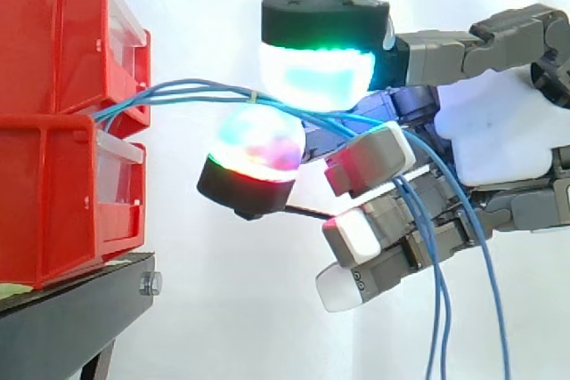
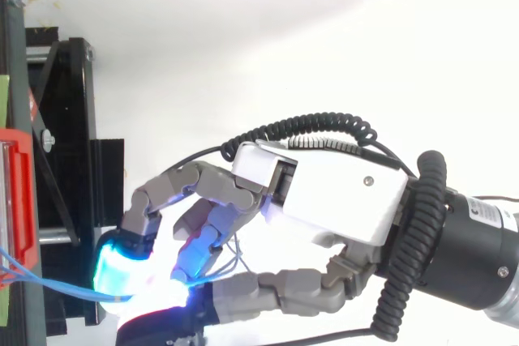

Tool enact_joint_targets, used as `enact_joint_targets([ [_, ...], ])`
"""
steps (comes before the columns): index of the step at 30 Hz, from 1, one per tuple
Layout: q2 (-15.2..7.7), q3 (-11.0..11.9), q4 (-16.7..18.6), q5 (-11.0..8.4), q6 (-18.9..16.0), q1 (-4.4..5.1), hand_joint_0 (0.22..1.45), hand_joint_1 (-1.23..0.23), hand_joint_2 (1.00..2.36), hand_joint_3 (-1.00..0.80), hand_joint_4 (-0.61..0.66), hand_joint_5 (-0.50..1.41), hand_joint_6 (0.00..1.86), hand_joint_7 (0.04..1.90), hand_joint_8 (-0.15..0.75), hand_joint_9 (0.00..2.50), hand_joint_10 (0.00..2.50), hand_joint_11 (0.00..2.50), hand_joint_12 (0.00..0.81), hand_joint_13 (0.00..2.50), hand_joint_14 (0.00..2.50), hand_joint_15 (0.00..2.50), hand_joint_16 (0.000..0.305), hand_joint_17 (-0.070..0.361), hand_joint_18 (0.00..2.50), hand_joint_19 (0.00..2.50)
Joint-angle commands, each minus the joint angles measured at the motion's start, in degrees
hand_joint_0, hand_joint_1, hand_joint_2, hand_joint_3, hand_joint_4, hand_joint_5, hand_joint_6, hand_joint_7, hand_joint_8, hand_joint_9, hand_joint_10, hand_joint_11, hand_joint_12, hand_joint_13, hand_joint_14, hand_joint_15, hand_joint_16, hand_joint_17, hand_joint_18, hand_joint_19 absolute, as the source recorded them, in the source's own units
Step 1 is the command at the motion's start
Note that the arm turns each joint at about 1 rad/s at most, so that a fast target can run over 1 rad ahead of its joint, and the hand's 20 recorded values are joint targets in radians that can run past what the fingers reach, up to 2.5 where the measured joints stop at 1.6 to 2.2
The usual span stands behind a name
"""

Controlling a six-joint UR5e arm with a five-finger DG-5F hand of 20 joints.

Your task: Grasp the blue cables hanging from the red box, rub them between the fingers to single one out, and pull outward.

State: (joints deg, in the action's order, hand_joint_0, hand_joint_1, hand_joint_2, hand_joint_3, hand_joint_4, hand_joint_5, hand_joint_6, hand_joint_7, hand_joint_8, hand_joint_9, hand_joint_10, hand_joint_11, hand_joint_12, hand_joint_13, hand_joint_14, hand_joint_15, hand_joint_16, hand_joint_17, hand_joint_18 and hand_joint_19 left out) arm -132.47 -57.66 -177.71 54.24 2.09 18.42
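Note:
Several thin blue cables (image 1: pixel 178 91) come out between the two stacked red bins (image 1: pixel 53 113) at the left and run right in a shallow arc. My hand (image 1: pixel 499 126) comes in from the right. A green-cyan glowing fingertip (image 1: pixel 316 73) sits on top of the cables, and the thumb's multicoloured pad (image 1: pixel 258 144) presses from below, so they are pinched between the two. Past the pinch the cables drape over the other curled fingers and hang down at the lower right. In the top view the hand (image 2: pixel 340 200) reaches left, and the cables (image 2: pixel 57 288) stretch from the red bin (image 2: pixel 20 200) to its glowing pads.
The bins rest on a black stand (image 1: pixel 71 309) with a bolt at its front corner. A white curtain hangs behind everything. In the top view the black frame (image 2: pixel 73 119) of the stand runs along the left edge.

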Motion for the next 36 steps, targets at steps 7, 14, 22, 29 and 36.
enact_joint_targets([
  [7, -0.07, 0.09, 0.08, -0.37, 0.02, 0.12, 0.60, -0.69, 1.01, -0.36, 0.10, -0.13, 0.89, 0.95, 0.272, 1.33, 0.02, 1.22, 0.336, 1.05, 0.03, 0.69, 0.037, 0.084, 0.69, 0.46],
  [14, 0.01, -0.26, 0.26, -0.37, 0.11, 0.21, 0.64, -0.78, 1.02, -0.02, -0.09, -0.14, 0.94, 0.96, 0.298, 1.26, 0.02, 1.19, 0.356, 1.04, 0.02, 0.68, 0.045, 0.100, 0.73, 0.42],
  [22, 0.01, -0.35, -0.80, -0.19, -0.95, 0.21, 0.77, -0.87, 1.01, -0.37, -0.19, -0.18, 0.95, 0.94, 0.226, 1.16, 0.02, 1.20, 0.305, 0.96, 0.03, 0.70, 0.037, 0.083, 0.65, 0.46],
  [29, 0.01, -0.26, -0.80, -0.28, -1.39, 0.04, 0.73, -0.86, 1.00, -0.50, -0.18, -0.15, 0.94, 0.97, 0.223, 1.25, 0.02, 1.18, 0.301, 1.00, 0.03, 0.69, 0.035, 0.078, 0.69, 0.46],
  [36, -0.07, -0.26, -0.80, -0.19, -1.30, 0.21, 0.61, -0.82, 1.00, -0.50, -0.08, -0.13, 0.91, 0.90, 0.221, 1.26, 0.02, 1.12, 0.298, 1.00, 0.03, 0.69, 0.034, 0.078, 0.70, 0.47],
])
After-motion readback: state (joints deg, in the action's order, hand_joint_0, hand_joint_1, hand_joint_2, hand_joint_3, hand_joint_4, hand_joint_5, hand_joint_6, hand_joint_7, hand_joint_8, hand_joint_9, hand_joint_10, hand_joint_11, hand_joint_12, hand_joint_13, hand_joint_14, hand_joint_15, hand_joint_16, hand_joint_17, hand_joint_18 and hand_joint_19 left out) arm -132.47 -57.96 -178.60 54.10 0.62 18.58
